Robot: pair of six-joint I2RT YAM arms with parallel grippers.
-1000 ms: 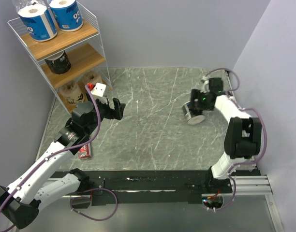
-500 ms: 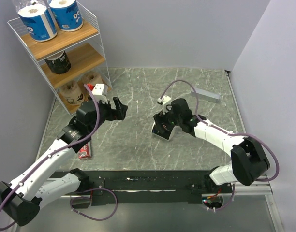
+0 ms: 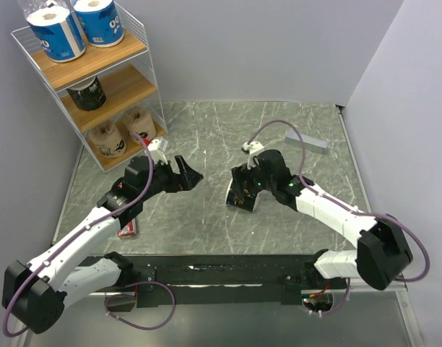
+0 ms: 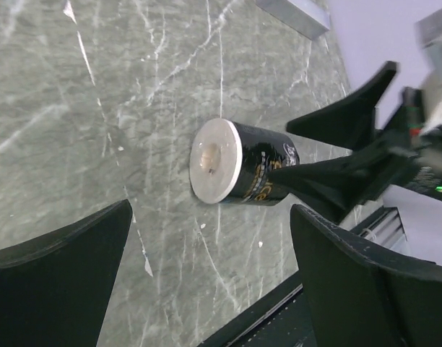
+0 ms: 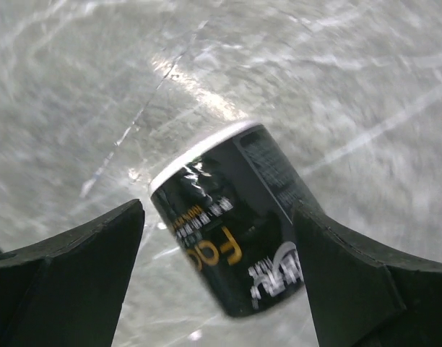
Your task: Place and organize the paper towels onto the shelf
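Black roll (image 4: 251,173) on side mid-surface (image 3: 206,137); right claw (image 5: 217,208) wide, straddling it, no firm grip. Left claw (image 4: 210,210) wide, empty, roll at its 3 o'clock: likely handover, shelf (image 3: 113,54) at surface's 10 o'clock.

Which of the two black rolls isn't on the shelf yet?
The black roll lying on its side within the open right gripper; the other black roll stands on the shelf's middle board.
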